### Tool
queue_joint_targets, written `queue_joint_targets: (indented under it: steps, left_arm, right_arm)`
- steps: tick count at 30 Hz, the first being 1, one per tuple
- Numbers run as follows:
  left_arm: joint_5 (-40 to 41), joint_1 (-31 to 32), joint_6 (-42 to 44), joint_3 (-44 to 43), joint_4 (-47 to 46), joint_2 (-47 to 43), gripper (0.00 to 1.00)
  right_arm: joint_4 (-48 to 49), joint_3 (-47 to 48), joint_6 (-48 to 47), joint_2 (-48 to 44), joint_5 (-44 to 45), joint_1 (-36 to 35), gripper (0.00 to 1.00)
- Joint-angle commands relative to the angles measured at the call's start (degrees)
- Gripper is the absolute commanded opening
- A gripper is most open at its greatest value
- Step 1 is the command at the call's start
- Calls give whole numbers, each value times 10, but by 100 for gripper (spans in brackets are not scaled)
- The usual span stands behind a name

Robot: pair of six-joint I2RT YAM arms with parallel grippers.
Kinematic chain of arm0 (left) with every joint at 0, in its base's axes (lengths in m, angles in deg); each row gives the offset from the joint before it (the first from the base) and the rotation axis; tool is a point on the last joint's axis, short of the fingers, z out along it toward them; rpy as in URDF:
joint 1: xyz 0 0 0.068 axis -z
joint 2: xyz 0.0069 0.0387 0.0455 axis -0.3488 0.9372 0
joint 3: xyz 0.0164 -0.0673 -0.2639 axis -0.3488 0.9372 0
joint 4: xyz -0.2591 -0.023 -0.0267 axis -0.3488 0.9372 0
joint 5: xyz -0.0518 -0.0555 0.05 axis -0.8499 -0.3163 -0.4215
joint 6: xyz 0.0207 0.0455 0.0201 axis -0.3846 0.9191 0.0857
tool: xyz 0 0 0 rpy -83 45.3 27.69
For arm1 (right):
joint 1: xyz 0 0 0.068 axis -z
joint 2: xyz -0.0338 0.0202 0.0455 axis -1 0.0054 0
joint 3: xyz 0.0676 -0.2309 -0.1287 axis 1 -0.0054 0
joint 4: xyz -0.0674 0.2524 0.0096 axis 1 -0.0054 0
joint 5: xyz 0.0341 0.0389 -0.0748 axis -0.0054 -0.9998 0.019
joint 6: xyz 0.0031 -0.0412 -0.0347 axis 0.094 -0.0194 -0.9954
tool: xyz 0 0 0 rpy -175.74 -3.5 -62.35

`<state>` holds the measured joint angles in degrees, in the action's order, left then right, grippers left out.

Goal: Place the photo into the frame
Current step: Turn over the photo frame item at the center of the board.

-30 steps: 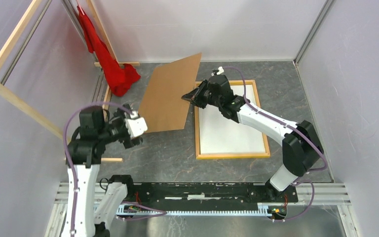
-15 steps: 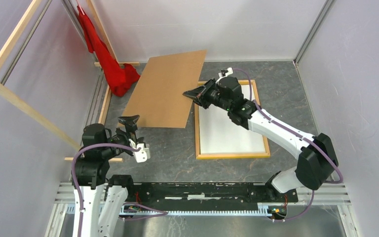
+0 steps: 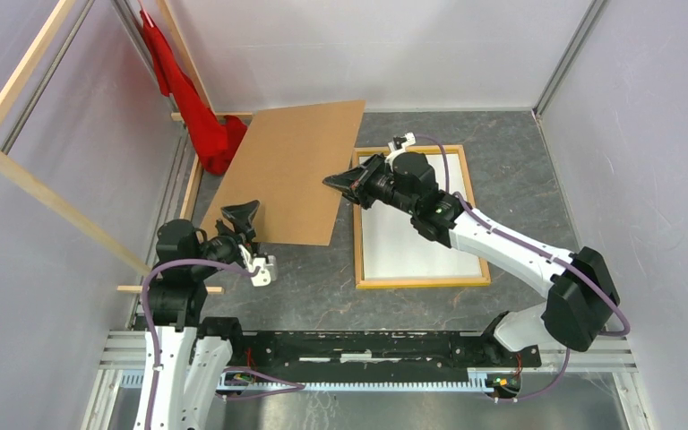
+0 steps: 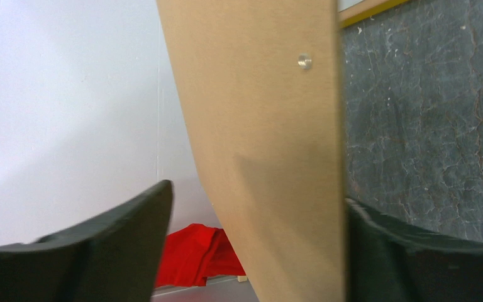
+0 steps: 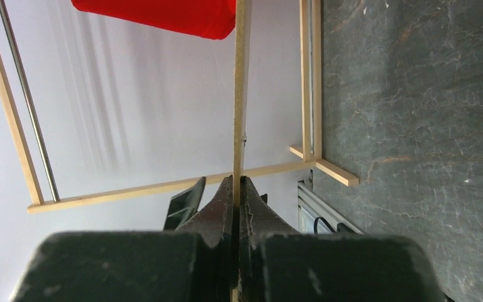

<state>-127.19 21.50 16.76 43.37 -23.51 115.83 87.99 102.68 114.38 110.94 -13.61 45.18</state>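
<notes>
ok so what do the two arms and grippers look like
Both the left arm and right arm have white tubular links, chunky black joints and a thin purple cable looping alongside. The left gripper and right gripper have black tapered fingers.

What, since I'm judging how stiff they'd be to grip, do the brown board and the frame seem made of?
The brown board: probably hardboard or thin fibreboard; matte, even tan, no visible grain, very thin edge-on in the right wrist view, with a small shiny stud. The frame: seemingly light wood, slim pale-orange strips; grain too small to confirm.
</notes>
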Motion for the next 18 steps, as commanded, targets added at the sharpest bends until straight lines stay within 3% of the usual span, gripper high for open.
queue_joint_targets:
  steps: [1,4,6,10,11,14,18]
  left_arm:
    - [-22,0,27,9,-72,4,54]
    - [-33,0,14,29,-121,-10,19]
    - [-39,0,-2,50,-173,-26,5]
    - [-33,0,-17,92,-261,-59,2]
    - [-29,0,-22,97,-267,-63,2]
    - [-10,0,-57,86,-274,-62,2]
    - [15,0,-135,26,-252,-45,2]
  right_arm:
    - [66,4,-10,-47,-21,-10,7]
    - [56,0,-41,-50,-43,-11,25]
    - [40,-4,-71,-53,-60,-9,42]
    - [28,-41,-131,-78,-94,2,81]
    - [27,-47,-146,-82,-107,7,87]
    - [5,-47,-218,-95,-170,39,98]
    - [-61,-10,-358,-114,-249,85,98]
